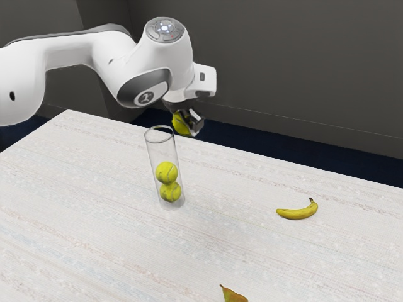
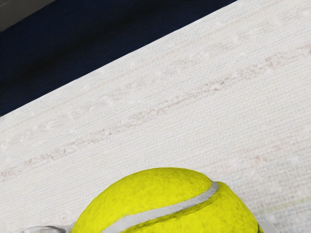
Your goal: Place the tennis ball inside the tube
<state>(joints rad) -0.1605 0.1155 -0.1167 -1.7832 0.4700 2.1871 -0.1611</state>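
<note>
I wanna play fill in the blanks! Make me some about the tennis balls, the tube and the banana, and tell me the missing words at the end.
The clear tube has ____ tennis balls inside it. The gripper is holding a third tennis ball, which is ____ the tube. The tube's open end faces ____. The banana has ____ skin.

Missing words: two; outside; up; yellow.

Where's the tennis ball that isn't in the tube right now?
In the exterior view, that tennis ball is up off the table, jaws shut on it, just to the exterior view's right of the tube, near its top.
</note>
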